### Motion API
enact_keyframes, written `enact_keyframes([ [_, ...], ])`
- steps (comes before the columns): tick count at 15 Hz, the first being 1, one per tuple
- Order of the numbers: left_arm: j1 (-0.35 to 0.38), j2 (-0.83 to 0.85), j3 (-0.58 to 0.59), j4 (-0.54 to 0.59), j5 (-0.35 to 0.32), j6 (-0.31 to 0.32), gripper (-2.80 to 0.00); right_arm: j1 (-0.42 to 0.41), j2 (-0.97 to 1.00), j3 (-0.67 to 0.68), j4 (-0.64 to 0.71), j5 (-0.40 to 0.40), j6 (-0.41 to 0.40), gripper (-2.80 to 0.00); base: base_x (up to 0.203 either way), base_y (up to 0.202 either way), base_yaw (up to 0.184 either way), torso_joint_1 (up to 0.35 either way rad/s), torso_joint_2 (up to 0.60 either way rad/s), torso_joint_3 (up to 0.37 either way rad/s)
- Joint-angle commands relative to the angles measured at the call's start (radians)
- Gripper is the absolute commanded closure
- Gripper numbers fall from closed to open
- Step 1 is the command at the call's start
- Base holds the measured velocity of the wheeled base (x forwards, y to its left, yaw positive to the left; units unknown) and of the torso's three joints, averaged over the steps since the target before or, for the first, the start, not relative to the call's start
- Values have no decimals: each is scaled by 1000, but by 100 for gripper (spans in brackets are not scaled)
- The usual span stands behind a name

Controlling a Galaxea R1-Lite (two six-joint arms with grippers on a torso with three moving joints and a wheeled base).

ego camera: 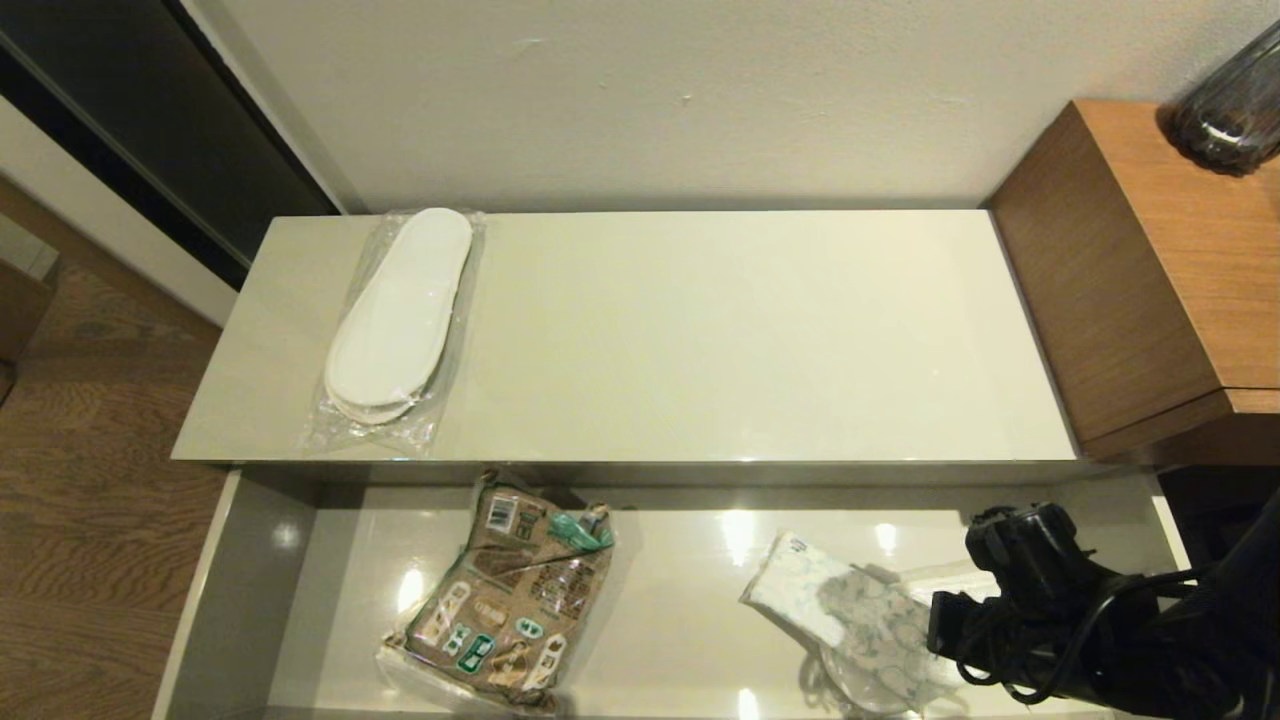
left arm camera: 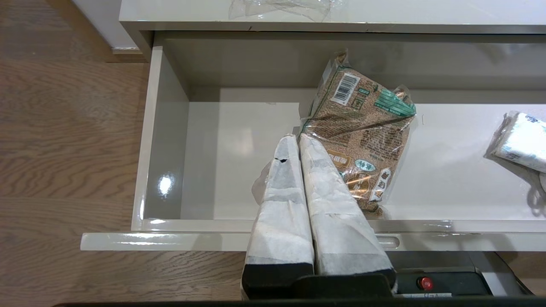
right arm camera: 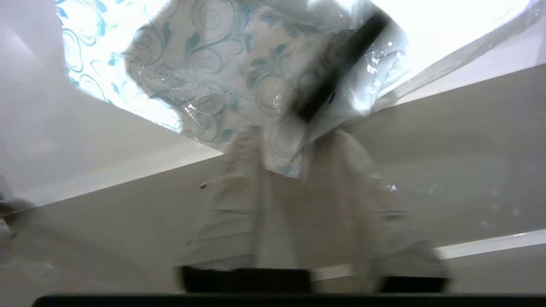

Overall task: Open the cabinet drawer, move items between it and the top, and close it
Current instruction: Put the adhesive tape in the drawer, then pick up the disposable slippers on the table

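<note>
The cabinet drawer (ego camera: pixel 250 580) stands pulled out, its cream front edge (left arm camera: pixel 170 241) nearest me. Flat white slippers in a clear bag (ego camera: pixel 400 315) lie on the left of the glossy cream top (ego camera: pixel 700 330). In the drawer's right half, my right gripper (ego camera: pixel 935 625) is opening at a corner of the white tissue pack with faint blue print (ego camera: pixel 840 600), which sits tilted between the fingers (right arm camera: pixel 243 179). My left gripper (left arm camera: pixel 298 137) is shut and empty, hovering over the drawer front beside the snack bag; it is out of the head view. I cannot make out the black tape roll.
A brown printed snack bag (ego camera: pixel 510 595) lies in the drawer's middle-left. Brown wooden furniture (ego camera: pixel 1150 270) with a dark glass vessel (ego camera: pixel 1230 105) stands right of the cabinet. Wooden floor (ego camera: pixel 90 500) lies to the left, and a wall runs behind.
</note>
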Motion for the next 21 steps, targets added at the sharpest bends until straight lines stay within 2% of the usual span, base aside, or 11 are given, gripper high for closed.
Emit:
enact_keyframes([
  [1, 0, 1, 0, 0, 0, -1, 0, 1, -17, 0, -3, -1, 4, -280, 0, 0, 0, 0, 0, 0],
  [7, 0, 1, 0, 0, 0, -1, 0, 1, -92, 12, 16, -2, -5, -280, 0, 0, 0, 0, 0, 0],
  [10, 0, 1, 0, 0, 0, 0, 0, 8, -289, -14, 181, 5, -8, -280, 0, 0, 0, 0, 0, 0],
  [12, 0, 1, 0, 0, 0, 0, 0, 11, -442, -69, 387, 10, -6, -280, 0, 0, 0, 0, 0, 0],
  [13, 0, 1, 0, 0, 0, 0, 0, 12, -515, -101, 496, 11, -4, 0, 0, 0, 0, 0, 0, 0],
  [16, 0, 1, 0, 0, 0, -1, 0, 13, -704, -182, 745, -16, -7, 0, 0, 0, 0, 0, 0, 0],
  [18, 0, 1, 0, 0, 0, -1, 0, 17, -852, -258, 969, -24, -8, 0, 0, 0, 0, 0, 0, 0],
  [21, 0, 1, 0, 0, 0, -1, 0, 26, -1053, -495, 1375, -31, -8, 0, 0, 0, 0, 0, 0, 0],
])
